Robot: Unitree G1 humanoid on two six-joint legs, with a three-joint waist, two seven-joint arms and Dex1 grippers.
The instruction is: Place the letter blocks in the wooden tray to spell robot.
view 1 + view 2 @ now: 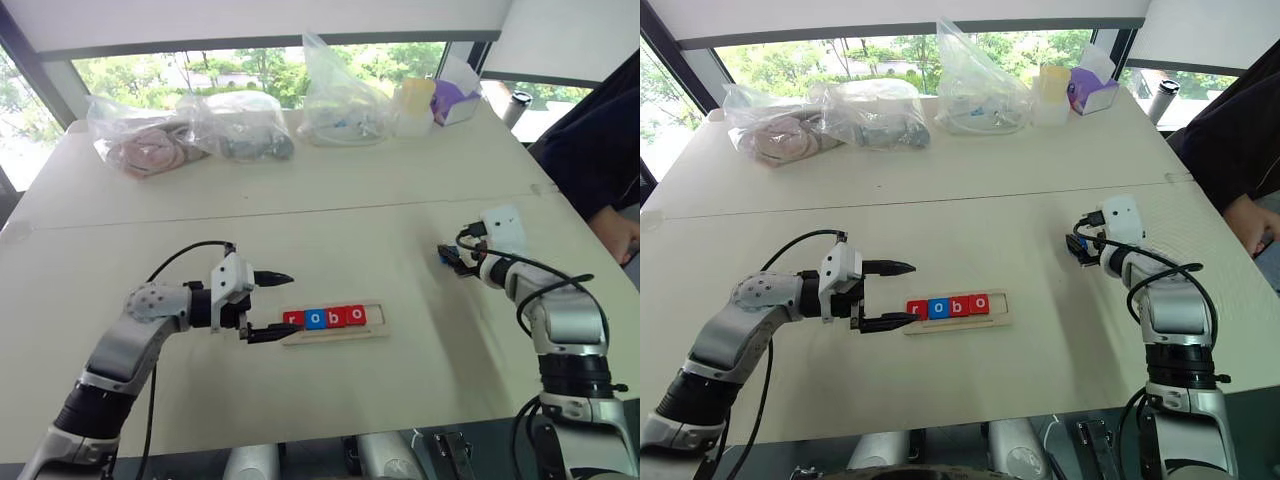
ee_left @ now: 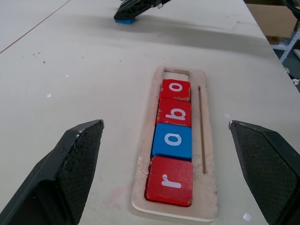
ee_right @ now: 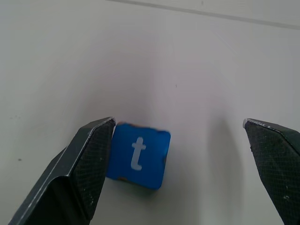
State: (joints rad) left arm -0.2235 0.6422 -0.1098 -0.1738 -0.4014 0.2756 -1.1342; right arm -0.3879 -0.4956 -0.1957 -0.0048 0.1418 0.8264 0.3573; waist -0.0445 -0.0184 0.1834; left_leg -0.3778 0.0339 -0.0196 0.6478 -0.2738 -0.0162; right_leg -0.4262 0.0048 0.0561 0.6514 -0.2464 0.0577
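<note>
The wooden tray (image 1: 340,336) lies near the table's front edge and holds letter blocks in a row: red r (image 2: 169,182), blue a (image 2: 172,139), red b (image 2: 174,111), red o (image 2: 176,88). The slot past the last o is bare. My left gripper (image 1: 286,302) is open, level, at the tray's left end, its fingers either side of that end. The blue t block (image 3: 138,154) lies flat on the table to the right. My right gripper (image 3: 178,123) stands open around it, with one finger (image 3: 89,159) close against the block's side.
Several clear plastic bags (image 1: 240,125) of items, a pale jar (image 1: 415,105) and a purple box (image 1: 455,100) line the table's far edge. A person in a dark sleeve (image 1: 600,150) is at the right edge, a hand (image 1: 617,236) near the table.
</note>
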